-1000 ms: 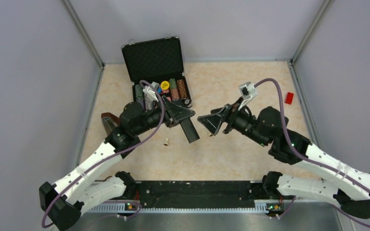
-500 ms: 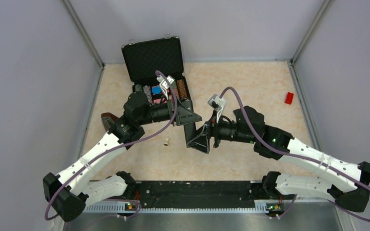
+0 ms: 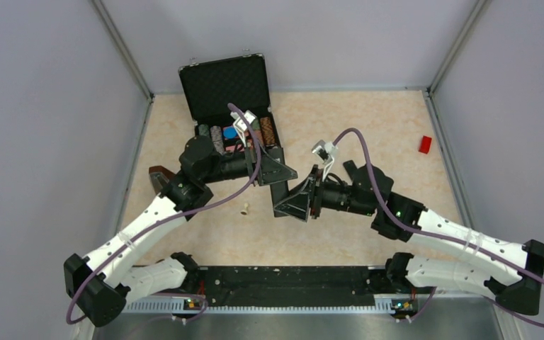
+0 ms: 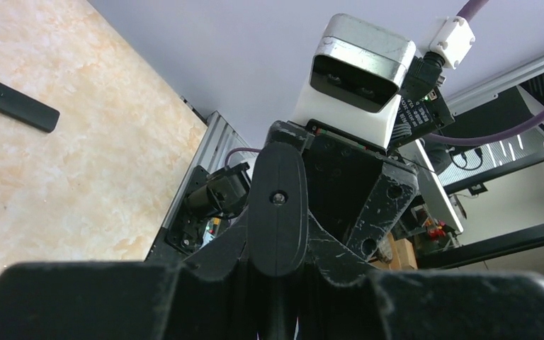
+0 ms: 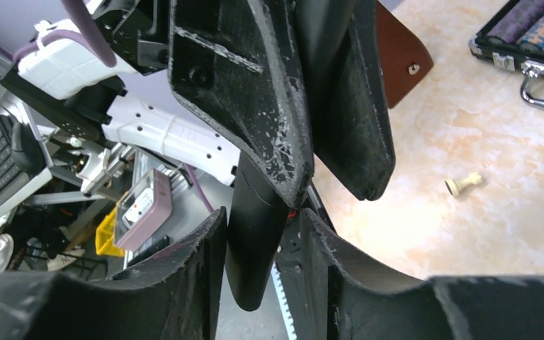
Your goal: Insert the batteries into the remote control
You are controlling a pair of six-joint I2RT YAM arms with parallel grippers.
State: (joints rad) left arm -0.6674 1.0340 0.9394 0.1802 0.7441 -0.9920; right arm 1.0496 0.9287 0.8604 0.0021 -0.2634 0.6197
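A: Left gripper (image 3: 278, 177), state?
B: Clamped tight on a plain black bar (image 3: 280, 191) near its upper end; holds it off the table (image 3: 368, 127), lower end slanting toward the near edge.
A: Right gripper (image 3: 288, 204)?
B: Narrow but not closed. Straddles the bar's lower end, one of its fingers (image 5: 184, 283) on each side; seen from the right wrist, leaves a sliver of light on one side, so no grip yet. Contact on the other side: cannot tell.
A: Position of the remote control (image 4: 10, 100)?
B: Flat on the table, well apart from both grippers; appears in the top view and the left wrist view, slim and black, with small pale marks at one end. Middle of that view taken up by the right gripper's body and its wrist camera (image 4: 361, 71).
A: And the batteries (image 3: 425, 144)?
B: Near the right wall, well apart from both arms; reads as one small red patch, too small to split into two cylinders.
A: Surroundings, obstructions?
B: Behind the left gripper, an open black case (image 3: 225, 88) holding rows of chips (image 3: 266, 129), partly covered by the left arm (image 3: 142, 230). Beside that arm's elbow, a brown piece (image 3: 159, 177). Toward the near edge from the left gripper, a small cream peg (image 3: 244, 209) on its side, touching nothing. Over the table's right half, the right arm (image 3: 460, 237), hiding the surface beneath.
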